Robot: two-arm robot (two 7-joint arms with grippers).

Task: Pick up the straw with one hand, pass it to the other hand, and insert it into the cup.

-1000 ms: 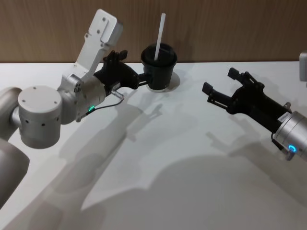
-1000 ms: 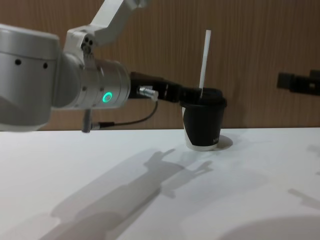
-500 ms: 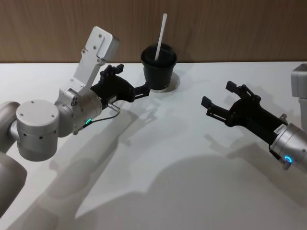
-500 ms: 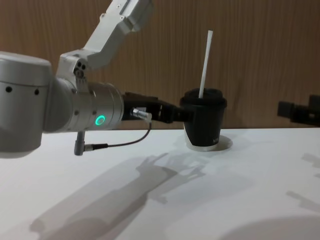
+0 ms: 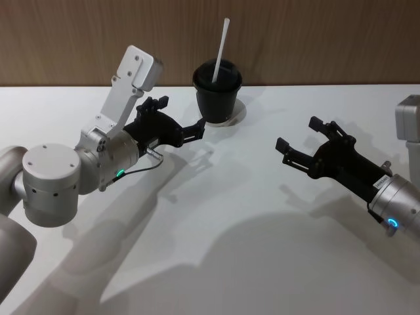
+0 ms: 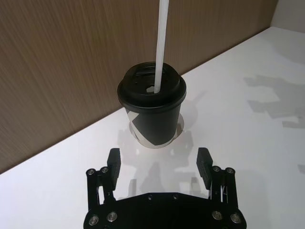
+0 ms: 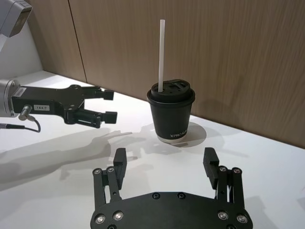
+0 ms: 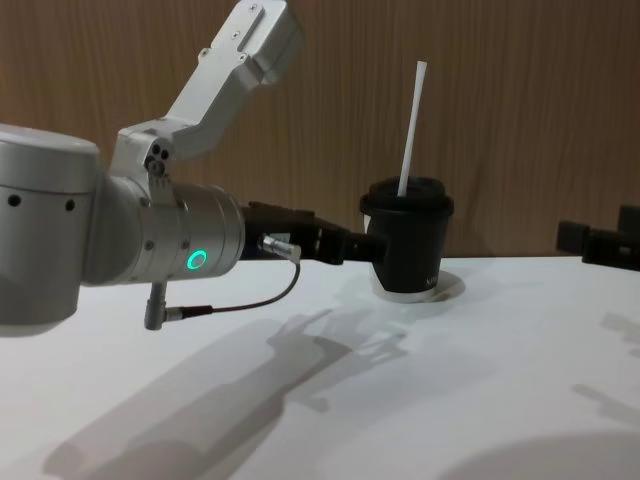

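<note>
The left gripper (image 5: 187, 131) has its jaws spread wide and holds nothing; in its wrist view the two fingers (image 6: 113, 164) bracket bare desk (image 6: 248, 143) just short of the cup (image 6: 152, 114). The right gripper (image 5: 298, 141) also has its jaws parted and empty, hovering over the desk well apart from the cup on the robot's right.

The straw (image 5: 220, 49) stands in the cup's lid (image 7: 170, 93), leaning slightly, most of its length rising above the dome. The cup (image 5: 216, 95) sits at the far edge of the desk against the wood-panelled wall (image 5: 315, 39), on a pale round mark.

Judging by how things lie, the insertion looks complete: the straw is seated through the lid opening and neither gripper touches it. The step in hand seems to be clearing away from the cup. The next move calls only for drawing the left gripper back along the desk without clipping the cup's side or the leaning straw, since its fingertips lie near the cup's base and a sideways sweep could tip it
</note>
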